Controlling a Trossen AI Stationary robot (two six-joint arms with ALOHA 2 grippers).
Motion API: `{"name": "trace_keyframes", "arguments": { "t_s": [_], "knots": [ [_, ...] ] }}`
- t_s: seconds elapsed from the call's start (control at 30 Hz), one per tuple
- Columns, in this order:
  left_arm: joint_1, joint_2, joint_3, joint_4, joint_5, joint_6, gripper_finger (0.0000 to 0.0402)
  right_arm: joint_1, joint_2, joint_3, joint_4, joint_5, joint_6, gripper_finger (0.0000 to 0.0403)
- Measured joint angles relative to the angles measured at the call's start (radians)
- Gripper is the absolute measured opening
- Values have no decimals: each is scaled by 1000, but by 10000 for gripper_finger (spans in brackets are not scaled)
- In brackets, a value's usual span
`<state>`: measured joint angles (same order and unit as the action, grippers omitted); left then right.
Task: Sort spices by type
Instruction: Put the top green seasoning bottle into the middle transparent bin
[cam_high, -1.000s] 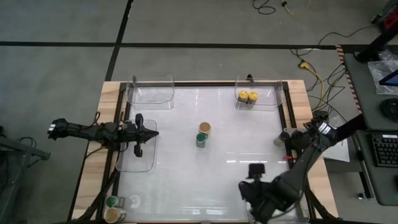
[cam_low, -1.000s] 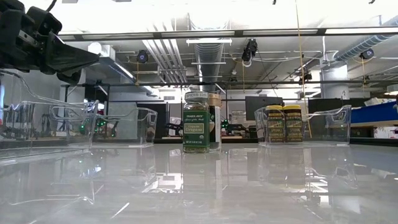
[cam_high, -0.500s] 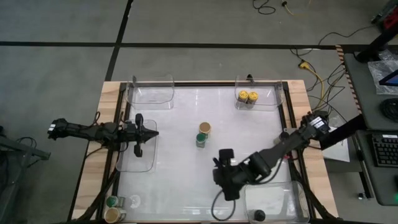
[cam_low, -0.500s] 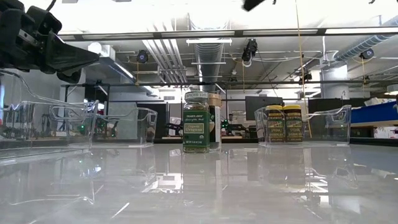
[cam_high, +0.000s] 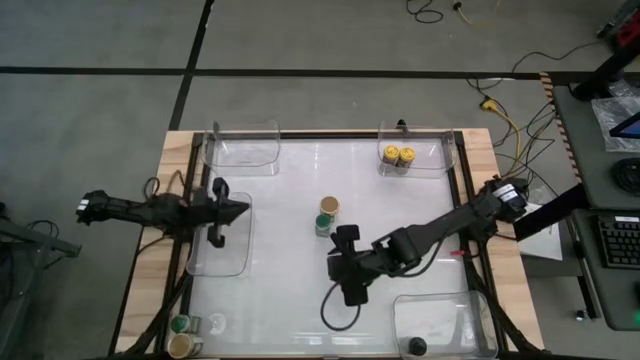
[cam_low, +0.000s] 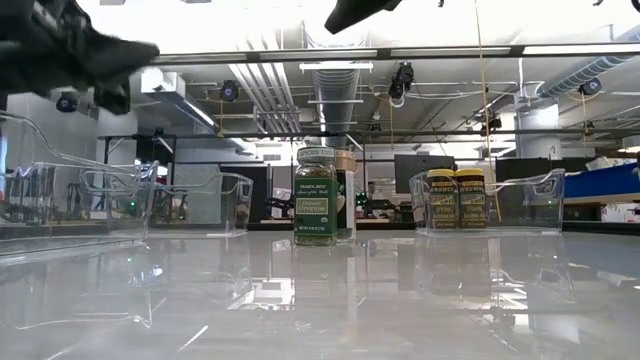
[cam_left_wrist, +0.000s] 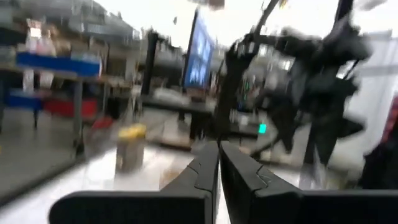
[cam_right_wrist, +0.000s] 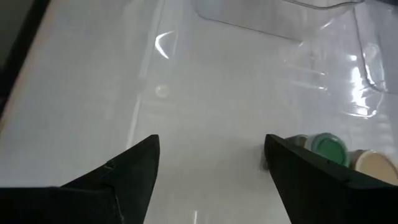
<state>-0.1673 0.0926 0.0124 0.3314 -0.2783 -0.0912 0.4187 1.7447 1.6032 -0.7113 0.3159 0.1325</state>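
Observation:
A green-lidded jar (cam_high: 325, 224) and a tan-lidded jar (cam_high: 329, 205) stand upright side by side on the white table's middle; the low view shows the green jar (cam_low: 315, 197) in front. Two yellow-lidded jars (cam_high: 399, 155) stand in the far right clear bin. A black-lidded jar (cam_high: 417, 347) stands in the near right bin. My right gripper (cam_high: 338, 265) is open and empty above the table, just near of the two middle jars, which show beside it in its wrist view (cam_right_wrist: 328, 148). My left gripper (cam_high: 245, 210) is shut and empty above the left bin (cam_high: 205, 262).
An empty clear bin (cam_high: 243, 150) stands at the far left corner. A green-lidded jar (cam_high: 180, 323) and a tan-lidded jar (cam_high: 182, 346) stand on the white table at the near left corner. A cable loop (cam_high: 335, 310) hangs from the right arm.
My right gripper has swung from over the near right bin toward the table's middle, ending close to the green-lidded jar; the black-lidded jar now shows in that bin. My left gripper has risen a little above the left bin.

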Motion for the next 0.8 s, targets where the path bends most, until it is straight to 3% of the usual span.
{"name": "trace_keyframes", "arguments": {
  "t_s": [0.1, 0.23, 0.43, 0.8],
  "knots": [
    [-1, 28, 0, 127, 74, -1, 1, -16, 4, -1, 1, 21, -15, 276],
    [-3, 132, 0, 249, 184, -1, 2, -19, 4, -1, 4, 142, -55, 282],
    [-2, 388, 60, 306, 113, 34, 42, -18, 4, -1, -5, 208, -37, 301],
    [-2, 867, 264, 296, 105, 40, 158, 18, 5, -80, -57, 211, 196, 320]
  ]
}}
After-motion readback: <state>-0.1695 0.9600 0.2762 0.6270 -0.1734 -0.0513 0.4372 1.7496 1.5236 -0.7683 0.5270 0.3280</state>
